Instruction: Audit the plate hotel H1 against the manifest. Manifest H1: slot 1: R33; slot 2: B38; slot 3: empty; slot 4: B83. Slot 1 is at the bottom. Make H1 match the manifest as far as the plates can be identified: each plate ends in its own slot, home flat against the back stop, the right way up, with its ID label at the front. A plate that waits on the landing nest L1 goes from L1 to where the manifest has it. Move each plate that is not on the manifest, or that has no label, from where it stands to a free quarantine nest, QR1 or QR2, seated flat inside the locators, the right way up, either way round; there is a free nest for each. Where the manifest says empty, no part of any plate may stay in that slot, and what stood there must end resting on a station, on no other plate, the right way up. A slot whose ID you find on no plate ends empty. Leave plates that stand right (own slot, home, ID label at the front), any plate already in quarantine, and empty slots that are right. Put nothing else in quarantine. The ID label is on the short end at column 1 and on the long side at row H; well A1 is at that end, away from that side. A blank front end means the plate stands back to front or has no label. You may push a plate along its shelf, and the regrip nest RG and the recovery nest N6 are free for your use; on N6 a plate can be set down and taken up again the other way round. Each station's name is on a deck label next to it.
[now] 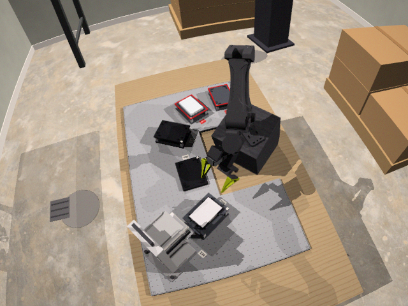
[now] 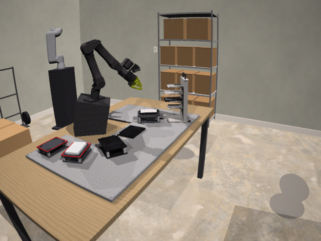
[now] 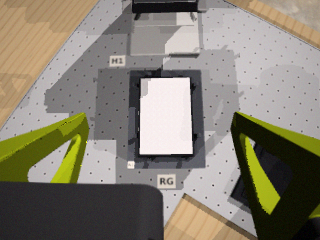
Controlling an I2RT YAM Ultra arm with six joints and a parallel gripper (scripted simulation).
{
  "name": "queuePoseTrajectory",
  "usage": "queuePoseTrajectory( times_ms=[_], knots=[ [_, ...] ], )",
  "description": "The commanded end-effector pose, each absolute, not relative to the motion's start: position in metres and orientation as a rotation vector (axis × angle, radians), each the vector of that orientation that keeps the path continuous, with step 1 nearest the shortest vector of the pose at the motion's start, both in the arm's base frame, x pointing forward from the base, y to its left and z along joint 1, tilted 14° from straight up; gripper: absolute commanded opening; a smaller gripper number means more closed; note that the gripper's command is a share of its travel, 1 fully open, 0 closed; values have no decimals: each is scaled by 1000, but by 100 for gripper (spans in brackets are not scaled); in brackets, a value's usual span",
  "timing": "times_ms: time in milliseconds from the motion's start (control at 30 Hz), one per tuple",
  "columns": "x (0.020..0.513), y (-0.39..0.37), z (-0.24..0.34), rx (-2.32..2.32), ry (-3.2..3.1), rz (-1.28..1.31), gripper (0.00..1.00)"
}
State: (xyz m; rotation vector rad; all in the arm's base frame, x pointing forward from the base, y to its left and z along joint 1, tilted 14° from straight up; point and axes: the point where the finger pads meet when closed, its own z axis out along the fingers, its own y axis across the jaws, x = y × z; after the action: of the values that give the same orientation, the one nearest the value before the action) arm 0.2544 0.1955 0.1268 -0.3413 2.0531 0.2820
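Note:
My gripper [image 1: 217, 176] is open and empty, high above the deck; it also shows in the exterior view [image 2: 136, 84]. In the wrist view its green fingers frame a white plate [image 3: 166, 116] far below. That plate lies flat on a black nest [image 1: 206, 212] next to the RG deck label [image 3: 166, 181]. The plate hotel H1 [image 1: 164, 237] stands beyond it, by the H1 label [image 3: 116, 60]. In the exterior view the hotel [image 2: 178, 99] shows plates on some shelves; I cannot read their labels.
Two red-framed nests stand at the far end: one holds a white plate [image 1: 190, 105], the other looks dark [image 1: 220, 94]. A raised black nest [image 1: 173, 133] and a flat black pad [image 1: 190, 173] lie between them and the RG nest. The arm's base block [image 1: 257, 141] is beside the pad.

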Motion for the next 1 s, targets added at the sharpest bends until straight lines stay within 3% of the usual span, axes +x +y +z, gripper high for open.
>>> queuePoseTrajectory(
  times_ms=[0,67,967],
  knots=[
    [252,194,133,-344,2061,268,100],
    [247,187,112,-368,2104,230,100],
    [252,270,130,-991,2099,151,100]
  ],
)
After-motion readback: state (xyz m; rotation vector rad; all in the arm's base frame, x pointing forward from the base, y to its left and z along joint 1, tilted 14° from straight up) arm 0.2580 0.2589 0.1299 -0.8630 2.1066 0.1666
